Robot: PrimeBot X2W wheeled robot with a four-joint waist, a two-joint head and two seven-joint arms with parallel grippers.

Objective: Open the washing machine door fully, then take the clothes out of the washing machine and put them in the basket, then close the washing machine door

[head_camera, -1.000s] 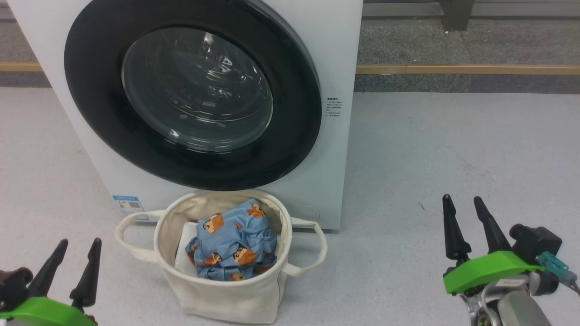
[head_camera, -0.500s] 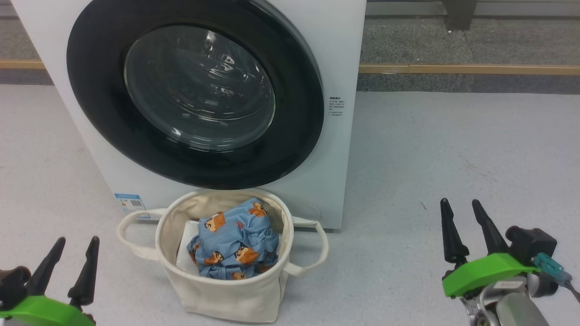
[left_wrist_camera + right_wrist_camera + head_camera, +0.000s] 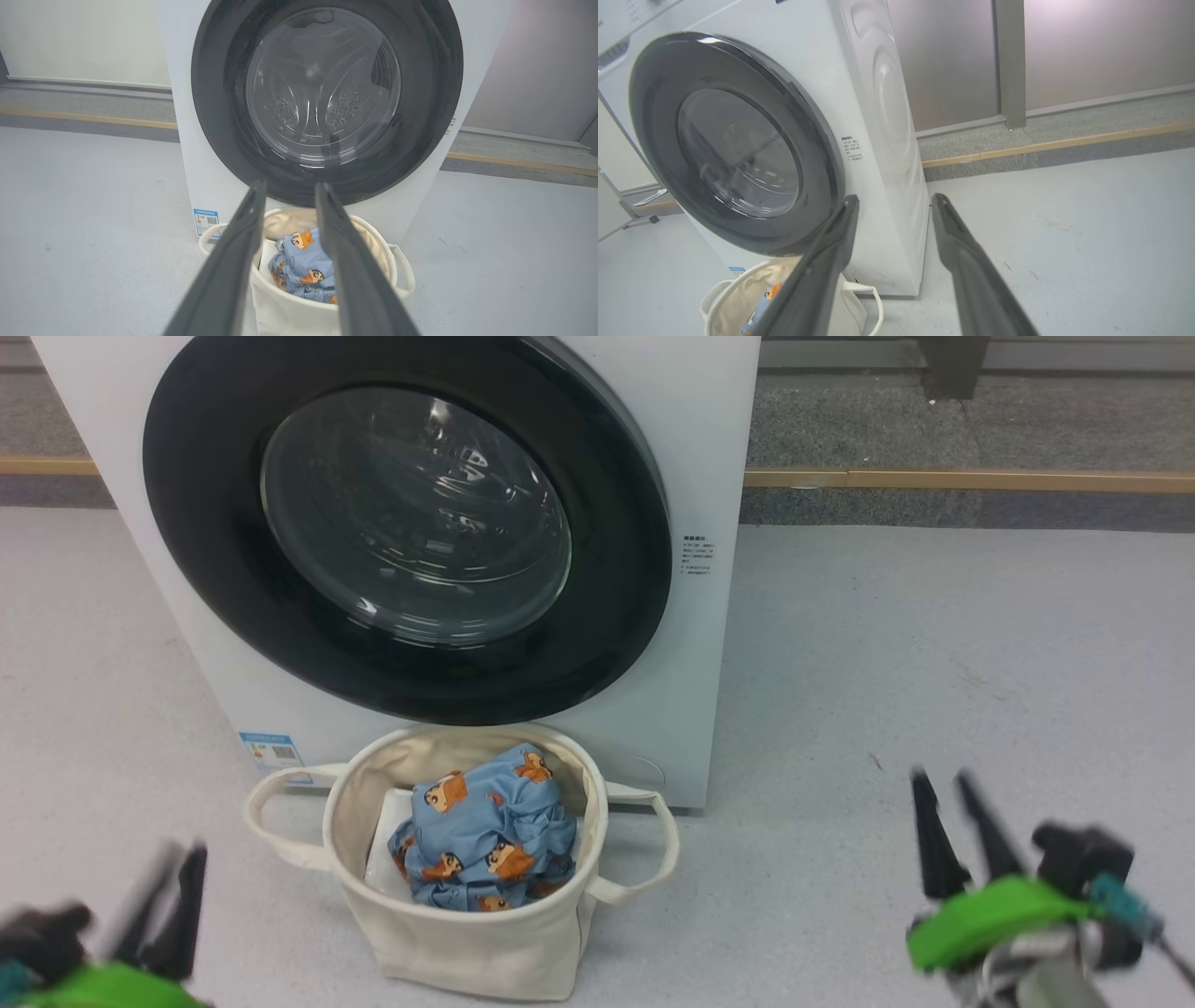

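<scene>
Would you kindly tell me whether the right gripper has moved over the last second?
Yes: against the floor speck, the right gripper has moved down a little, its fingers closer together.

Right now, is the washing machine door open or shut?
Shut: the washing machine door sits flush against the washing machine front; no gap shows.

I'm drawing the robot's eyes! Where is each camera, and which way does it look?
Head view: on the head, looking forward and down at the washing machine door, the basket and the clothes; left gripper and right gripper at bottom corners.
Left wrist view: low, facing the door straight on; its fingers frame the basket.
Right wrist view: low, to the right, seeing the door aslant; its fingers show.
All three share door and basket.
</scene>
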